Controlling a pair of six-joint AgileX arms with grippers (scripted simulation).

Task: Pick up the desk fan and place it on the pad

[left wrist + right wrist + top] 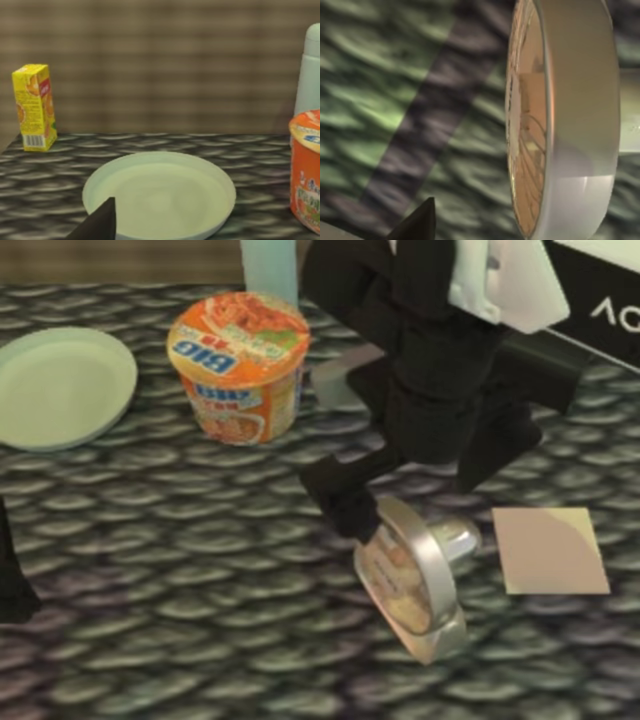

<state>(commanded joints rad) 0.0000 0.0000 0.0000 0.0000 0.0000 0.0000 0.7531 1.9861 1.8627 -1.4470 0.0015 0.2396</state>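
1. Here the desk fan [415, 575] shows a silver ring head, a pale yellowish grille and a stubby motor, just left of the pad [553, 550].
2. Right gripper [365, 515] sits at the fan's ring; grip cannot be told.
3. Left arm [12, 580] is parked at the table's left edge.

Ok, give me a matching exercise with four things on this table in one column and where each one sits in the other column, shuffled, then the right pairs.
Things:
1. desk fan
2. pad
3. pale green plate
4. orange noodle cup

Places, in the top view:
A. far left of the table
B. right side, lying flat and bare
C. just under the right gripper, left of the pad
D. back of the table, between the plate and the right arm

Pairs: 1-C, 2-B, 3-A, 4-D
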